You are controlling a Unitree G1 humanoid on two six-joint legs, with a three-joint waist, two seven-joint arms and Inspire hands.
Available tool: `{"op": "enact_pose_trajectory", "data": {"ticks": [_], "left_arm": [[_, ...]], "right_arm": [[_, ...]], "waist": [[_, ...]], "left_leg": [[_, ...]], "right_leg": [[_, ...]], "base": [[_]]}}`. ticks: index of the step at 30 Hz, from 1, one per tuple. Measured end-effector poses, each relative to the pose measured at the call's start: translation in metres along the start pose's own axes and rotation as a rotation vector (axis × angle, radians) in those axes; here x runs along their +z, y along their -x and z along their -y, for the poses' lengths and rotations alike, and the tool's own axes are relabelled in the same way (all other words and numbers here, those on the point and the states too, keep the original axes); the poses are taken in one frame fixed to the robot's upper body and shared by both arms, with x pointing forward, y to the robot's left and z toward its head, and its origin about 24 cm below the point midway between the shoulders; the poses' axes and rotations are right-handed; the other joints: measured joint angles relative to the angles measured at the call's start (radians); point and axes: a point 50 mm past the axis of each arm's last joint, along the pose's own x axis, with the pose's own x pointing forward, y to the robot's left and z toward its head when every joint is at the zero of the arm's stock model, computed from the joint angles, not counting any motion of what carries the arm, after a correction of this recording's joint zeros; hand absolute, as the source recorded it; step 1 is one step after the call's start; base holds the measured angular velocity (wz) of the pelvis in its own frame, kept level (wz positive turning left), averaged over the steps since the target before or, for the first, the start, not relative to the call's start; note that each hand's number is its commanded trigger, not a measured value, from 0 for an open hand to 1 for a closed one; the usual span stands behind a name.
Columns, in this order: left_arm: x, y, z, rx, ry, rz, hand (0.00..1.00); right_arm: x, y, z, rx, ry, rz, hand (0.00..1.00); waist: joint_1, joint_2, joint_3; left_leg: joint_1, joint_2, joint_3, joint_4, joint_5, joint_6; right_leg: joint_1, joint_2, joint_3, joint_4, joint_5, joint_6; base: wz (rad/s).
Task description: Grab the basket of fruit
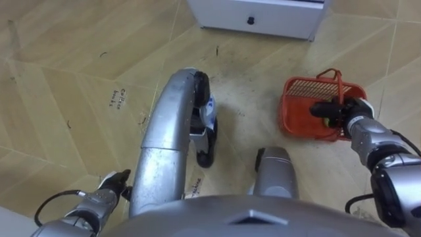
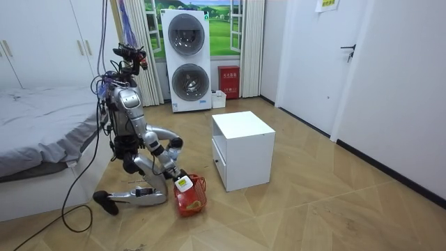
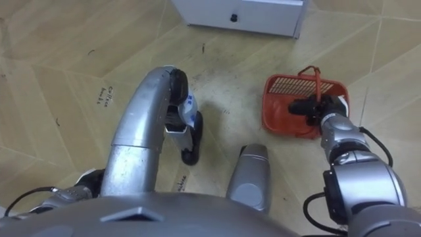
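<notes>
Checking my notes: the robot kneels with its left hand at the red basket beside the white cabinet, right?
No, it is the right hand that is at the red basket, as the left eye view shows; the rest holds.

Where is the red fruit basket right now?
In the left eye view the fruit basket sits on the floor at the robot's right, near the white cabinet, under its right hand.

- From the head camera I see rounded, glossy silver-grey leg shells.
- One leg has a black joint with a small blue-and-white part.
- My right hand (image 1: 334, 112) is black, on a segmented silver forearm.
- My left hand (image 1: 113, 183) is dark, with a black cable looping off the wrist.
- The room view shows a silver torso and dark cabling.
</notes>
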Motion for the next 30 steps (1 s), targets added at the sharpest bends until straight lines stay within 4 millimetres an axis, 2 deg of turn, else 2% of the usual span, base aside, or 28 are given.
{"op": "enact_pose_trajectory", "data": {"ticks": [4,5,9,11,14,17,19,22,24,25,26,27,28,29,30], "left_arm": [[0.011,-0.001,-0.004,0.013,0.02,0.029,0.0],[0.015,-0.001,-0.007,0.02,0.034,0.041,0.0],[0.021,-0.001,-0.009,0.027,0.041,0.055,0.0],[0.022,-0.001,-0.011,0.031,0.053,0.06,0.0],[0.039,-0.002,-0.021,0.07,0.089,0.102,0.0],[0.05,-0.001,-0.028,0.112,0.106,0.13,0.0],[0.052,-0.001,-0.029,0.119,0.125,0.136,0.0],[0.042,-0.001,-0.025,0.113,0.137,0.114,0.0],[0.023,0.0,-0.02,0.109,0.163,0.068,0.0],[0.014,0.001,-0.017,0.109,0.184,0.045,0.0],[0.01,0.002,-0.016,0.111,0.197,0.033,0.0],[0.003,0.002,-0.015,0.113,0.223,0.01,0.0],[0.0,0.003,-0.015,0.129,0.235,0.001,0.0],[0.0,0.003,-0.016,0.142,0.233,0.004,0.0],[0.0,0.004,-0.018,0.17,0.226,0.006,0.0]], "right_arm": [[0.007,0.0,-0.006,0.02,-0.007,0.03,1.0],[0.013,0.0,-0.007,0.028,-0.011,0.054,1.0],[0.029,0.001,-0.013,0.051,-0.015,0.119,1.0],[0.035,0.002,-0.014,0.059,-0.014,0.139,1.0],[0.048,0.004,-0.016,0.073,-0.009,0.198,1.0],[0.062,0.007,-0.021,0.097,-0.012,0.255,1.0],[0.068,0.009,-0.024,0.112,-0.008,0.279,1.0],[0.076,0.011,-0.029,0.152,0.012,0.296,1.0],[0.084,0.016,-0.035,0.192,0.01,0.323,1.0],[0.091,0.019,-0.038,0.2,0.007,0.353,1.0],[0.094,0.021,-0.039,0.206,0.007,0.369,1.0],[0.099,0.024,-0.041,0.213,0.011,0.398,1.0],[0.097,0.025,-0.043,0.218,0.023,0.404,1.0],[0.094,0.026,-0.043,0.217,0.034,0.4,1.0],[0.088,0.026,-0.042,0.21,0.06,0.393,1.0]], "waist": [[0.003,-0.009,0.001],[0.002,-0.016,0.004],[-0.001,-0.026,0.001],[-0.007,-0.034,-0.0006],[-0.012,-0.043,-0.0036],[-0.012,-0.042,-0.0041],[-0.006,-0.042,-0.0046],[0.008,-0.037,-0.008],[0.001,-0.037,-0.0138],[0.0,-0.037,-0.0156],[0.0,-0.04,-0.0171],[-0.002,-0.041,-0.0179],[-0.001,-0.041,-0.0238],[0.003,-0.04,-0.0244],[0.014,-0.034,-0.027]], "left_leg": [[0.0,-0.003,-0.017,0.017,-0.003,0.004],[0.001,-0.002,-0.02,0.025,-0.006,0.009],[0.022,-0.006,-0.032,0.051,-0.037,0.026],[0.04,-0.017,-0.039,0.06,-0.055,0.032],[0.049,-0.021,-0.039,0.064,-0.069,0.05],[0.067,-0.018,-0.039,0.053,-0.078,0.068],[0.096,-0.018,-0.039,0.017,-0.078,0.072],[0.188,0.002,-0.041,-0.125,-0.07,0.078],[0.294,0.008,-0.05,-0.289,-0.046,0.073],[0.355,0.02,-0.047,-0.374,-0.035,0.077],[0.389,0.022,-0.044,-0.42,-0.029,0.076],[0.465,0.027,-0.036,-0.517,-0.013,0.083],[0.548,0.033,-0.033,-0.623,0.003,0.079],[0.59,0.033,-0.041,-0.679,0.015,0.077],[0.665,0.041,-0.06,-0.778,0.047,0.081]], "right_leg": [[0.017,0.014,-0.006,-0.002,0.0,0.0],[0.023,0.019,-0.007,-0.003,0.0,0.0],[0.062,0.027,-0.009,-0.022,0.0,0.0],[0.085,0.027,-0.011,-0.038,0.0,0.0],[0.107,0.03,-0.016,-0.066,-0.009,-0.005],[0.126,0.048,-0.011,-0.119,-0.022,0.002],[0.134,0.054,-0.001,-0.18,-0.023,0.002],[0.148,0.067,0.017,-0.382,-0.023,0.002],[0.208,0.07,0.014,-0.64,-0.018,0.01],[0.248,0.079,0.015,-0.778,0.011,0.02],[0.264,0.081,0.009,-0.837,0.041,0.021],[0.291,0.08,-0.006,-0.937,0.151,0.021],[0.293,0.077,-0.025,-0.996,0.329,0.021],[0.284,0.079,-0.037,-1.013,0.437,0.019],[0.247,0.082,-0.033,-1.006,0.493,0.004]], "base": [[-0.06],[-0.06],[-0.09],[-0.06],[0.0],[-0.03],[-0.15],[-0.4],[-0.56],[-0.5],[-0.47],[-0.35],[-0.28],[-0.28],[-0.32]]}}
